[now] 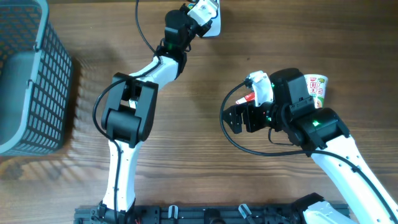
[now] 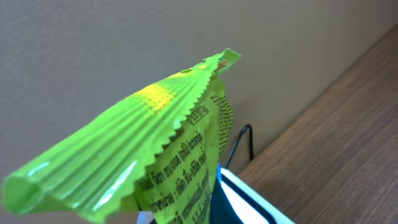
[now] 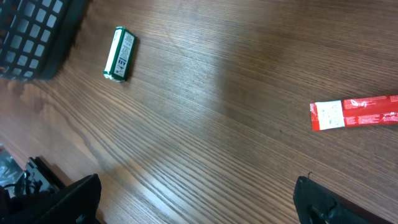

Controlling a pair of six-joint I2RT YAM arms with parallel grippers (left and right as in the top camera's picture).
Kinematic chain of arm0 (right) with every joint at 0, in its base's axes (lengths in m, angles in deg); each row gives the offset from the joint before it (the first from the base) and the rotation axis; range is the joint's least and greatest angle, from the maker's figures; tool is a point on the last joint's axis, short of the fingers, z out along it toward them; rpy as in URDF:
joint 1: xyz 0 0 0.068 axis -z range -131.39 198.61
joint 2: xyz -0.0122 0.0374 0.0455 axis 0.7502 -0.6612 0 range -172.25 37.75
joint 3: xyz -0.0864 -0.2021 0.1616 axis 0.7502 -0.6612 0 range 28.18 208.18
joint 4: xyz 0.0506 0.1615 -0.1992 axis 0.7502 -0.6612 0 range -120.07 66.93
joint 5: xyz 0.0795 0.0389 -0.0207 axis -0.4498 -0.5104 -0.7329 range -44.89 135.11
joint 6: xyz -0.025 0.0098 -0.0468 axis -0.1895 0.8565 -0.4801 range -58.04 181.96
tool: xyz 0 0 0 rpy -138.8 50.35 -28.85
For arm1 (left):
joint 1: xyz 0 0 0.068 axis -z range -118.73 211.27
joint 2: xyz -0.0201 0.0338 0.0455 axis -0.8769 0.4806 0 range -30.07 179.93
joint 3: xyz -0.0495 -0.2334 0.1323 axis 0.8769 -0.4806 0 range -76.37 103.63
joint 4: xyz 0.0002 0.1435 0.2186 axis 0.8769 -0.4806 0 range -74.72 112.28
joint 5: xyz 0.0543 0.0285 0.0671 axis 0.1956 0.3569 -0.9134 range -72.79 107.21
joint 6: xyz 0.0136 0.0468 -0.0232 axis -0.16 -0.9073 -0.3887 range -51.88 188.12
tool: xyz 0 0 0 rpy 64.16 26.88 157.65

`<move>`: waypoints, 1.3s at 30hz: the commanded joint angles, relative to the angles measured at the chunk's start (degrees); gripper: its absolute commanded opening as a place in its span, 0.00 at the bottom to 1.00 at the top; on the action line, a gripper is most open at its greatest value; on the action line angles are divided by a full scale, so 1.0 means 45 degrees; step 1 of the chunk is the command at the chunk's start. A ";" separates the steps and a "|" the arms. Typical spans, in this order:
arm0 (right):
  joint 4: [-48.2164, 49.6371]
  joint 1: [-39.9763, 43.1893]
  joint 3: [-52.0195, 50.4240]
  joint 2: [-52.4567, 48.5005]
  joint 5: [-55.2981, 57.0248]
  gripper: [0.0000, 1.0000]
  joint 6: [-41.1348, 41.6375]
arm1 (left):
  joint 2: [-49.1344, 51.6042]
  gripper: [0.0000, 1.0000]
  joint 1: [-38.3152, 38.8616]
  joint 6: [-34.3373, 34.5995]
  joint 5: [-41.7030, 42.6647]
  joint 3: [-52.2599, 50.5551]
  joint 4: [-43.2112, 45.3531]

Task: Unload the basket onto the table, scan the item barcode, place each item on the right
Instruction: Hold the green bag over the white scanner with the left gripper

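**Packet (image 2: 155,143) aloft in left gripper (image 1: 204,14)**

The left gripper's jaws were clenched on the green packet, which was raised before the wall (image 2: 124,43). The right gripper (image 3: 198,199) hung spread wide and empty above the table (image 3: 205,93), near a red sachet (image 3: 354,112).

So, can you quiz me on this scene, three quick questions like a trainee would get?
1. True or false: the right gripper is clamped on the red flat sachet.
2. What does the left gripper hold? A) a lime-green crinkled foil packet B) a blue mug C) a metal spoon
3. Fill in: in the overhead view, the grey plastic mesh basket sits at the ___ edge.
Key: 1 false, its jaws stand open and the sachet lies apart from it; 2 A; 3 left.
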 commanded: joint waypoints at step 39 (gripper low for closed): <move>0.0083 -0.0019 0.0117 -0.0005 0.0170 1.00 -0.0087 | 0.0219 0.04 -0.0267 -0.0296 0.1093 0.0204 0.0209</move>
